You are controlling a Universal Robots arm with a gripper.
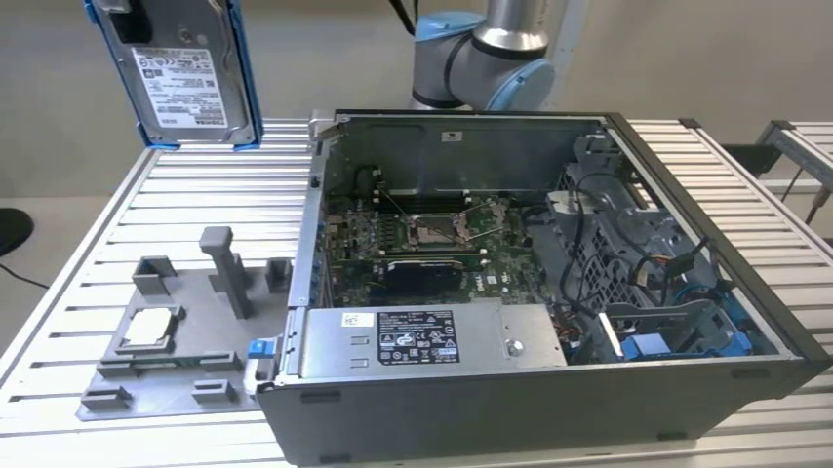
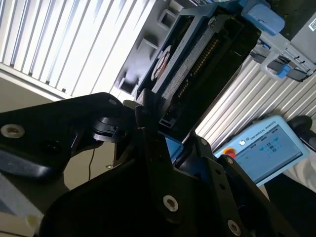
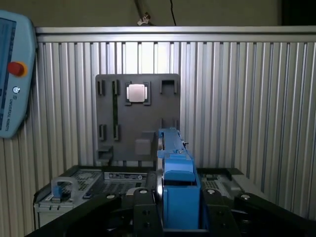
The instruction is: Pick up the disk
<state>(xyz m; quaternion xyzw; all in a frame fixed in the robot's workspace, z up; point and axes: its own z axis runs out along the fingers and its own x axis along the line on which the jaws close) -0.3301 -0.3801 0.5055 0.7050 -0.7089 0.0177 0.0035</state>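
The disk [image 1: 189,78], a silver hard drive with a white label and a blue frame, hangs upright high above the table's far corner at the exterior view's left. My gripper [image 3: 178,210] is shut on it. In the first wrist view its black fingers [image 3: 143,215] press both sides of the blue frame, and the disk [image 3: 174,163] stands edge-on between them. The second wrist view shows the disk [image 2: 197,54] from its connector side, running away from the gripper [image 2: 165,140].
An open computer case [image 1: 703,390] covers the middle and right of the slatted table, with a grey power supply [image 1: 416,336] at its front. A grey fixture plate [image 1: 195,385] holding a small silver chip [image 1: 150,327] lies beside it. A teach pendant [image 3: 12,74] sits past the table edge.
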